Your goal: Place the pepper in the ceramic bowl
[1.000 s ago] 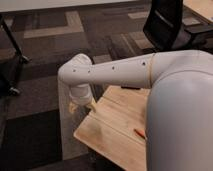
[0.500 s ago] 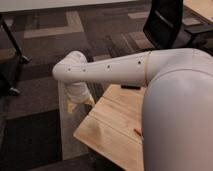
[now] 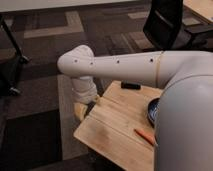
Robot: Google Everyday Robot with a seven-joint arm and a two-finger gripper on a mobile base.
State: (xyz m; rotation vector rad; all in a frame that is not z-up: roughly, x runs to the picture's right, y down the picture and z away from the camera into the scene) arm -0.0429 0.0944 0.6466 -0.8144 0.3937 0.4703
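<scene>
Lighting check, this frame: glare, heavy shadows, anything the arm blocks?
Camera view: dim, even room light; soft sheen on the white arm, no hard glare; table evenly lit, pepper plain on it; ceramic bowl dark, mostly hidden behind the robot's body; gripper hangs shaded at the table's left corner, below the wrist.
</scene>
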